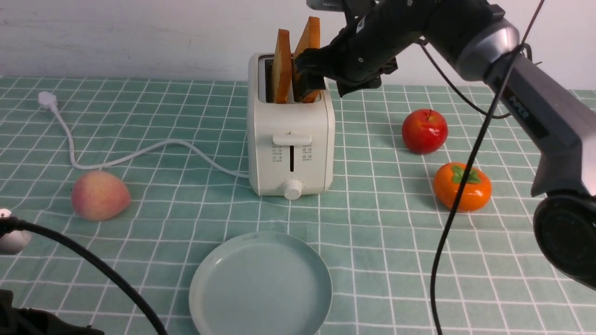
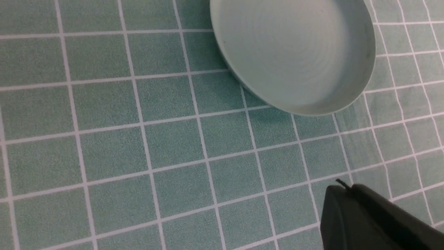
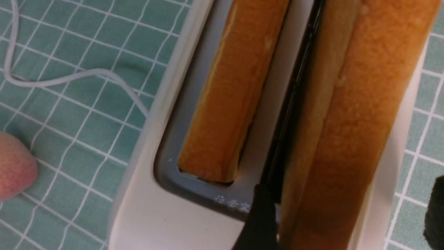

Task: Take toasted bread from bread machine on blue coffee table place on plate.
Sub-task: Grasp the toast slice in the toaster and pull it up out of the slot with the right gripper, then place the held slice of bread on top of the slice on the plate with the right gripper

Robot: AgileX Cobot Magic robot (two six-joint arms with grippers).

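Toast [image 1: 281, 70] stood as two slices, both upright in the one toaster [image 1: 265, 139], one per slot, their upper parts sticking out above it. The toaster sat near the middle of the table [image 1: 186, 116], its front facing the robot. The left slice was untouched. The right slice [image 1: 313, 32] leaned a little and reached higher, with the right gripper [image 1: 311, 88] down around it. In the right wrist view one finger [image 3: 260, 222] sat in the gap between the two slices, close against the right one. The other finger [image 3: 436, 211] stood well clear on the slice's far side, so the jaws were spread wide and clamped nothing. One plate [image 1: 260, 284] lay empty at the near edge, in front of the toaster and apart from it. The left gripper [image 2: 350, 211] hung over the table beside the plate, fingers together, holding nothing. Three fruits lay about: one peach [image 1: 100, 195] to the left, and one apple [image 1: 424, 131] and one persimmon [image 1: 462, 187] to the right, near each other. One white cord [image 1: 139, 153] ran leftward from the toaster to one plug [image 1: 46, 98], loose on the table.
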